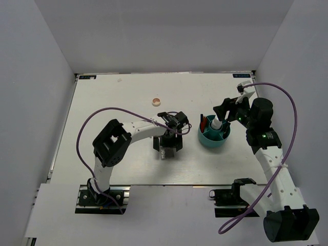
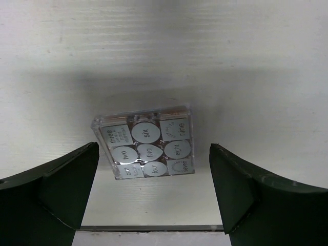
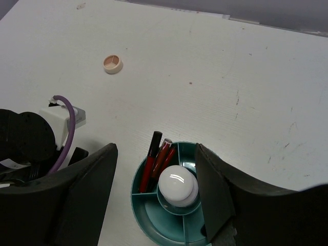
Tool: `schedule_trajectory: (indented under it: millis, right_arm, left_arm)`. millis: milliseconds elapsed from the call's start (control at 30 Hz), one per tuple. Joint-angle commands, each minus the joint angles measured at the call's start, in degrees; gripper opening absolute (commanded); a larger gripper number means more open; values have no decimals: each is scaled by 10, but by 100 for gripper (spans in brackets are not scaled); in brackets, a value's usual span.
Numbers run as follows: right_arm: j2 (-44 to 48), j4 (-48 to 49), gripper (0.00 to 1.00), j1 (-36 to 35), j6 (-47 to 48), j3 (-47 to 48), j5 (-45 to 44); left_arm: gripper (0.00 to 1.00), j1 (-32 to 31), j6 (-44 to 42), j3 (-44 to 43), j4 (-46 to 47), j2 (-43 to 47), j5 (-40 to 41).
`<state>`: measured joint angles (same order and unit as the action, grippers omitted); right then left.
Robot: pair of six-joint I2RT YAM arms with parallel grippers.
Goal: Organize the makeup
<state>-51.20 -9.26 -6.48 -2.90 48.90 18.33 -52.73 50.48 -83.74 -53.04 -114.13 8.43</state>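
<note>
A: What's nearest?

B: The left gripper (image 2: 152,148), near the middle of the table (image 1: 102,102). Its fingers (image 2: 66,189) are spread wide and grasp nothing. The square palette (image 2: 146,146) lies flat on the table between them, touching neither.

A: And to the right?

B: A little farther off, the right gripper (image 3: 155,151) hangs above the teal tub (image 3: 148,225), fingers parted and empty. The white bottle (image 3: 177,185) stands in the tub's centre cup. The red-and-black pencils (image 3: 156,159) lean in a compartment on its left side.

A: Anything beyond?

B: The round peach compact (image 3: 112,63), alone near the middle of the table's back part, well apart from both grippers.
</note>
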Motion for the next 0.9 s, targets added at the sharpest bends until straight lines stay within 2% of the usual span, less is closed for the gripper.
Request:
schedule_trajectory:
  millis: [0, 233, 500, 867]
  right_arm:
    - [13, 20, 68, 1, -7, -4, 0]
    - [13, 20, 68, 1, -11, -5, 5]
    - [15, 20, 68, 2, -13, -7, 4]
    - [21, 22, 67, 1, -18, -14, 0]
  left_arm:
    - [98, -5, 15, -11, -14, 24, 41]
    - [98, -11, 33, -4, -14, 39, 56]
    - [98, -11, 46, 3, 3, 18, 25]
    - [98, -5, 61, 7, -14, 2, 30]
